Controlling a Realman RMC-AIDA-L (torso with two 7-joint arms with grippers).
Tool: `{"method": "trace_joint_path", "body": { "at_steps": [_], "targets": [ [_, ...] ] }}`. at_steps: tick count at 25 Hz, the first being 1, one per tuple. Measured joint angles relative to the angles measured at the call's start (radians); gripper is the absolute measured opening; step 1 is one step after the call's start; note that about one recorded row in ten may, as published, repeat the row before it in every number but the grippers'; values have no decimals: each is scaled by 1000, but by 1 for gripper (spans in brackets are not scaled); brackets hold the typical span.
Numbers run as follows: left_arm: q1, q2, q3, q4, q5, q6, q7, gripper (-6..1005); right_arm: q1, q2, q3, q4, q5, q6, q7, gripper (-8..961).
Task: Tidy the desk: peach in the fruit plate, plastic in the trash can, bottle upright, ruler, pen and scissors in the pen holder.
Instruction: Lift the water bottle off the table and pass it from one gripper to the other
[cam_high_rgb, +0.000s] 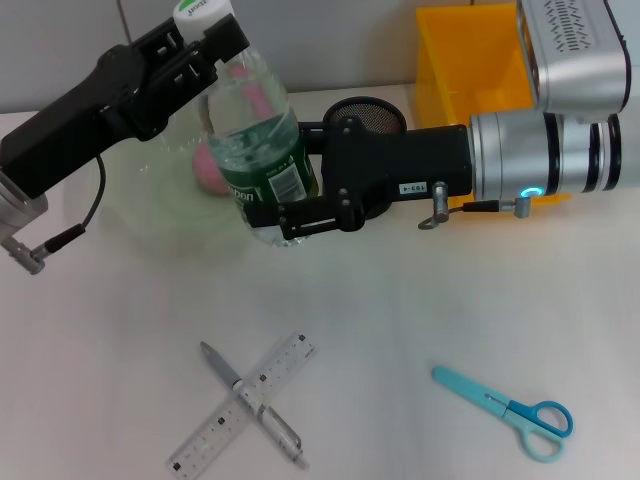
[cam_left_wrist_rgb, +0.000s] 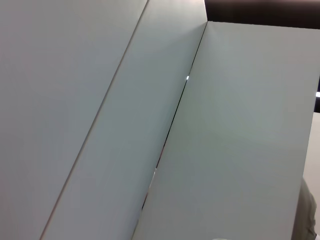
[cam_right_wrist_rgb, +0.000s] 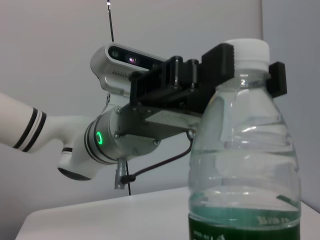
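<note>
A clear water bottle (cam_high_rgb: 255, 140) with a green label and white cap is held nearly upright above the back of the desk. My left gripper (cam_high_rgb: 200, 45) is shut on its neck under the cap, which also shows in the right wrist view (cam_right_wrist_rgb: 247, 70). My right gripper (cam_high_rgb: 290, 215) is shut around the bottle's lower part. A pink peach (cam_high_rgb: 208, 170) lies behind the bottle on a clear greenish plate (cam_high_rgb: 150, 190). A ruler (cam_high_rgb: 290, 358) and pen (cam_high_rgb: 220, 365) lie crossed at the front. Blue scissors (cam_high_rgb: 510, 408) lie at the front right. The bottle is plastic.
A black mesh pen holder (cam_high_rgb: 370, 112) stands behind my right gripper. A yellow trash can (cam_high_rgb: 470, 70) stands at the back right, partly behind my right arm. The left wrist view shows only wall panels.
</note>
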Motion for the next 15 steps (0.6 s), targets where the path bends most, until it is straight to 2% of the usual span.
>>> {"method": "trace_joint_path", "body": {
  "at_steps": [15],
  "targets": [
    [-4, 3, 0, 4, -3, 0, -3, 446, -5, -1, -11, 15, -28, 36, 2, 786]
  ]
}}
